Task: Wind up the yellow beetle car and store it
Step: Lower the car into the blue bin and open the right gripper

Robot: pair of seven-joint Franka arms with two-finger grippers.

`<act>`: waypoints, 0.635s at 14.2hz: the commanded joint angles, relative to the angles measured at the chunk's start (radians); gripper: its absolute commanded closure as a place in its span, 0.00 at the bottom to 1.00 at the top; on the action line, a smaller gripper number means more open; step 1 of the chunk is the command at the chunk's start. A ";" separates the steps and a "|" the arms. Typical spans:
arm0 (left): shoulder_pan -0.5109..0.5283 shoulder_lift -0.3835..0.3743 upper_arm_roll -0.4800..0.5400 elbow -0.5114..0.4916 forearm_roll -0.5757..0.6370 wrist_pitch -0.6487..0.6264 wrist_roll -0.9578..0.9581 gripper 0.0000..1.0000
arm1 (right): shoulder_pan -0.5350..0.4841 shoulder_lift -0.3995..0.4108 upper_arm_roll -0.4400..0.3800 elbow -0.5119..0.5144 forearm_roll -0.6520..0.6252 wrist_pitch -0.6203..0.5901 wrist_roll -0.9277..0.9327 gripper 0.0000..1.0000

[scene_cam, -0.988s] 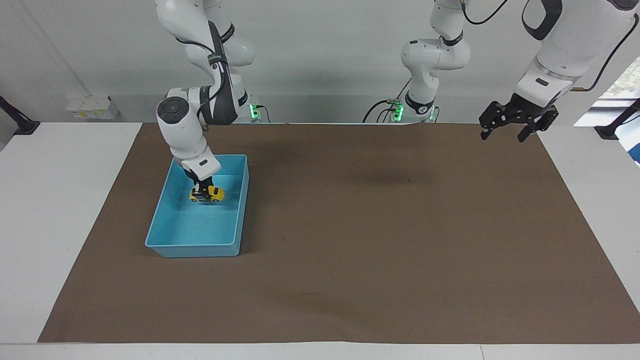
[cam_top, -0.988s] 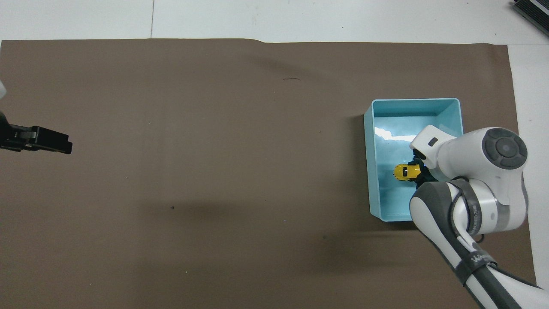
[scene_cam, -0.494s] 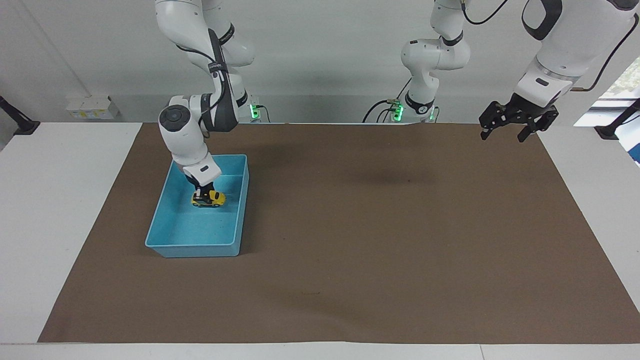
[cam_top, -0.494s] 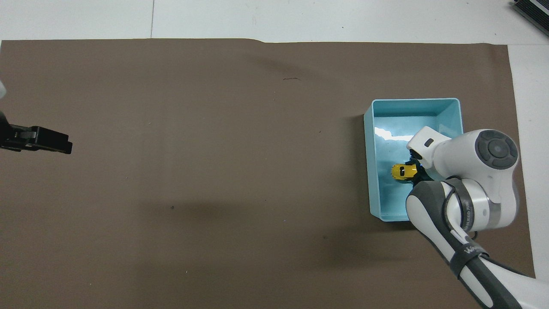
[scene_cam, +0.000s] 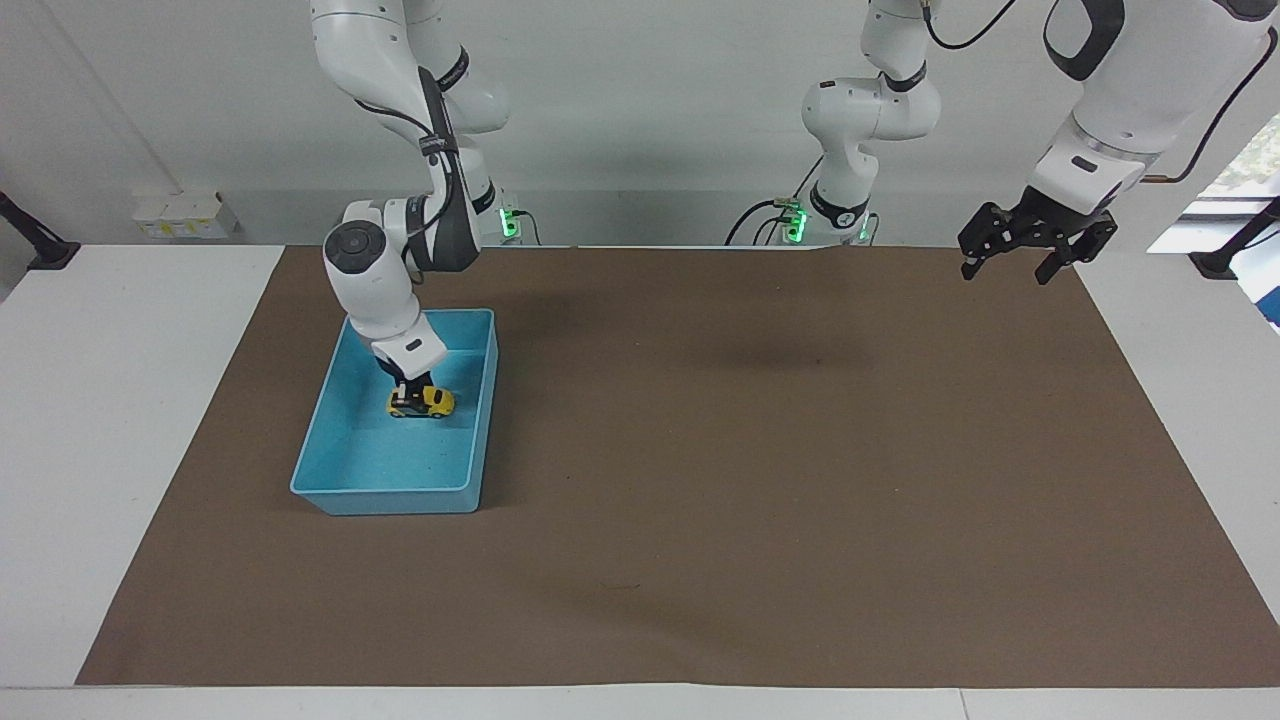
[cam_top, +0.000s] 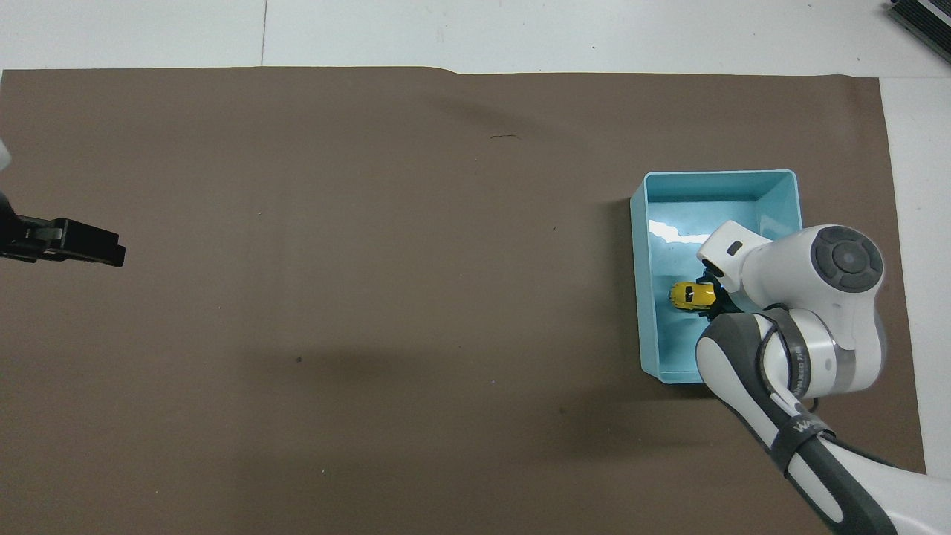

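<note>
The right gripper (scene_cam: 408, 391) is down inside the light blue bin (scene_cam: 330, 468), right at the tail of the yellow beetle car (scene_cam: 424, 402). Whether its fingers clamp the car or have started to part I cannot tell; the wrist hides most of them from overhead. The car (cam_top: 691, 295) looks to sit on or just off the bin's floor, roughly in the middle, with the gripper at its 3 o'clock in the overhead view and the bin's nearest long wall at its 9 o'clock.

What could go wrong from here, as a judgement:
- If the spring is wound and the wheels touch the floor, a release may send the car running into the bin (cam_top: 643, 245) wall, perhaps tipping it.
- If the fingers have not fully let go, a lift could drag the car back up or flip it onto its side.
- A slanted withdrawal could nudge the bin along the brown mat (scene_cam: 760, 480) on the counter (scene_cam: 110, 420).

The left gripper (scene_cam: 1020, 255) waits with fingers apart, raised over the mat's corner at the left arm's end, at about 2 o'clock in the facing view, well apart from the bin.
</note>
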 commanded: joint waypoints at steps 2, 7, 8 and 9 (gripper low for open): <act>0.006 -0.021 -0.004 -0.017 0.009 -0.010 -0.009 0.00 | -0.006 0.006 0.006 0.010 -0.010 0.005 -0.006 0.00; 0.006 -0.021 -0.004 -0.017 0.009 -0.010 -0.009 0.00 | -0.004 0.000 0.012 0.131 0.008 -0.131 -0.001 0.00; 0.006 -0.021 -0.004 -0.017 0.009 -0.010 -0.009 0.00 | -0.004 -0.001 0.012 0.172 0.013 -0.172 0.000 0.00; 0.006 -0.021 -0.004 -0.017 0.009 -0.010 -0.009 0.00 | -0.006 0.002 0.012 0.208 0.027 -0.197 0.006 0.00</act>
